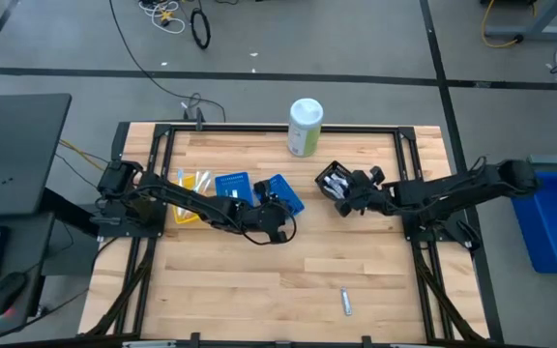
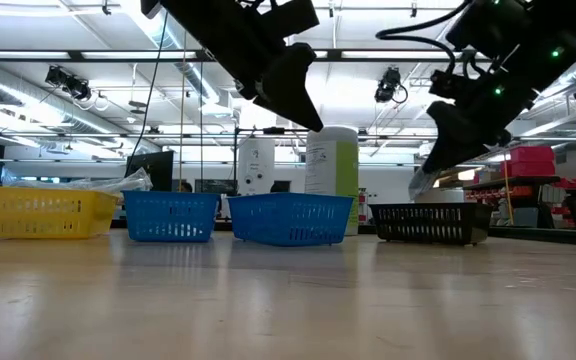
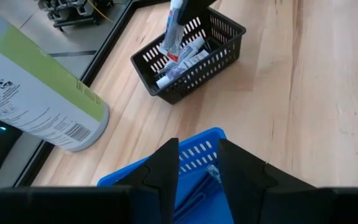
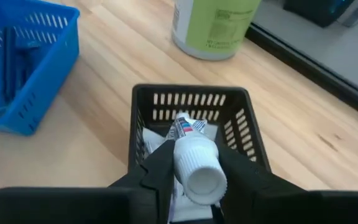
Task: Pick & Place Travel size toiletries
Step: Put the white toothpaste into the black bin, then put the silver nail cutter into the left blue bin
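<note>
My right gripper [image 4: 194, 177] is shut on a white toothpaste tube [image 4: 188, 146] above the black basket [image 1: 335, 181], which holds more tubes [image 3: 182, 62]. My left gripper [image 3: 199, 171] is open and hovers over the right-hand blue tray [image 1: 283, 193], where dark razors [image 3: 194, 193] lie. In the low view the left gripper [image 2: 293, 90] hangs above the blue tray [image 2: 290, 220], and the right gripper [image 2: 448, 140] hangs above the black basket [image 2: 430, 222]. One more tube [image 1: 346, 302] lies flat on the table near the near edge. My right gripper pinches the toothpaste tube between its two fingers just behind the white cap [image 4: 199, 169]. The fingers come from above, slanting down. The tube is lifted and hangs tilted, its flat tail end [image 3: 168, 45] pointing down into the black basket.
A tall white-green canister [image 1: 305, 126] stands at the far edge behind the basket. A yellow tray [image 1: 190, 184] and a second blue tray [image 1: 232, 186] sit left of the left gripper. The near half of the wooden table [image 1: 259, 290] is bare apart from the lone tube.
</note>
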### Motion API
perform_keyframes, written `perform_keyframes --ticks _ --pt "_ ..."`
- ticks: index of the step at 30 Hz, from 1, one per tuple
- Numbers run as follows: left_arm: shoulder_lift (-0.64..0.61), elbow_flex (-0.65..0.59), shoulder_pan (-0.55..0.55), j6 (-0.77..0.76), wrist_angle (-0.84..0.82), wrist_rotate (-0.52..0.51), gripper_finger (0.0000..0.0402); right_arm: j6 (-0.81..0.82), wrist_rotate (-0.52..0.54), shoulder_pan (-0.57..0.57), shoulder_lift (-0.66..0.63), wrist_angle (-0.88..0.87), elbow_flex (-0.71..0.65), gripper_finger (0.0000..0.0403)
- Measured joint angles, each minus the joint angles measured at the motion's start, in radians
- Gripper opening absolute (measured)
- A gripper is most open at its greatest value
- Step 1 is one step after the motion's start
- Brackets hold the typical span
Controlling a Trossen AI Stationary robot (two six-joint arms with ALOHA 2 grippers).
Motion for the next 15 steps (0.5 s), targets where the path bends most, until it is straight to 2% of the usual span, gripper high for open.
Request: perform_keyframes --ticks 5,11,13,15 --pt "0.000 0.000 0.000 0.000 -0.002 0.000 0.0119 -0.084 0.000 -0.018 0.000 0.057 -0.004 0.0145" --pt "0.000 0.000 0.000 -0.026 -0.003 0.001 0.0119 -0.098 -0.015 -0.025 -0.005 0.084 0.006 0.0209" --pt "0.000 0.000 0.000 -0.045 -0.004 0.001 0.0119 -0.115 -0.095 -0.015 -0.007 0.075 0.037 0.0223" --pt "0.000 0.000 0.000 -0.046 -0.005 0.000 0.0119 -0.120 -0.231 0.004 -0.008 0.058 0.083 0.0229"
